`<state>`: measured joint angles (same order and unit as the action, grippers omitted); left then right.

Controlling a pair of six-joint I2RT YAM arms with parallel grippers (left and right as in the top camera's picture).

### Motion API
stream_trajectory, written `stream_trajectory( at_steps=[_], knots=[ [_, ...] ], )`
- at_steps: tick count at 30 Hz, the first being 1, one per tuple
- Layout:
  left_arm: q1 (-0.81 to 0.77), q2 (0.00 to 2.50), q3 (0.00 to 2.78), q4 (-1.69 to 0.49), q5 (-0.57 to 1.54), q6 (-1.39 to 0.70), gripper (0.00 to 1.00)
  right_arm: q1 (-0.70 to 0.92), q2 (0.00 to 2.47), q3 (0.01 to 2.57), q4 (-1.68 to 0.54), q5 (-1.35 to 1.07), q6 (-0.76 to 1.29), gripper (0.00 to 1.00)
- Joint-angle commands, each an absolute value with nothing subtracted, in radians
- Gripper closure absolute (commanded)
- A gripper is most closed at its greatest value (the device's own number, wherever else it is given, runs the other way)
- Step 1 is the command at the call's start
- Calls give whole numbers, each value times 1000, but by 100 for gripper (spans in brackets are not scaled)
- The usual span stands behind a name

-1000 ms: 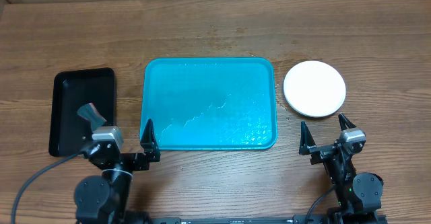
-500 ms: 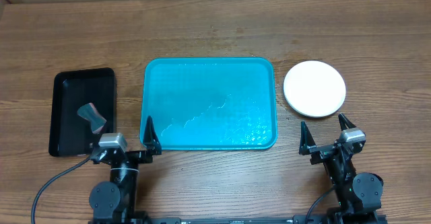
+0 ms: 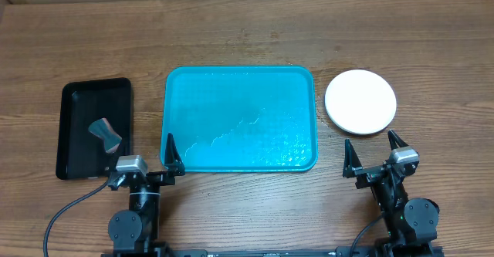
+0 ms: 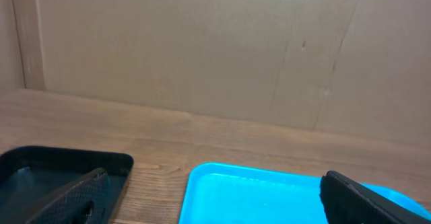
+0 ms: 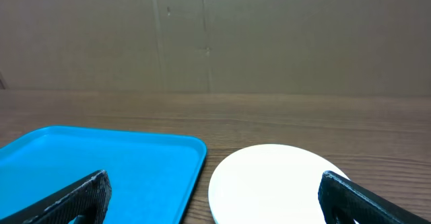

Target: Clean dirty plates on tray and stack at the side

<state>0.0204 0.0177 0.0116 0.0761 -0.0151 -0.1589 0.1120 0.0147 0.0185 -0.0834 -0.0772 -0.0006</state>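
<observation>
A brown wood-grain table (image 3: 247, 25) runs back to a plain cardboard wall (image 4: 202, 49), which only the two wrist views show in full. From overhead, the turquoise tray (image 3: 239, 95) lies at the middle of the table, its floor glossy, with a pale wavy streak across it. The white plate (image 3: 360, 101) sits on the table just right of the tray, apart from its rim, round and evenly white; whether others lie beneath it I cannot tell. At far left a black tray (image 3: 77, 133) holds a small grey-and-pink block (image 3: 105, 132), which the left wrist view does not show. The left gripper (image 4: 214, 183) and right gripper (image 5: 214, 183) sit at the near edge, jaws spread wide, holding nothing.
</observation>
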Motion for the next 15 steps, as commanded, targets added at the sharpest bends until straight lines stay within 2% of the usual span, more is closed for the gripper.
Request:
stream_trajectory(
  at_steps=[1,5,8,15],
  knots=[
    [26,3,4,83,-10,-73,0,110,3,8,-79,-68,1,0],
    [26,3,4,41,-10,-46,0,110,3,8,-79,-68,1,0],
    [26,3,4,-70,-15,-44,0,110,3,8,-79,-68,1,0],
    [26,3,5,-78,-3,-46,0,110,3,8,-79,-68,1,0]
  ],
)
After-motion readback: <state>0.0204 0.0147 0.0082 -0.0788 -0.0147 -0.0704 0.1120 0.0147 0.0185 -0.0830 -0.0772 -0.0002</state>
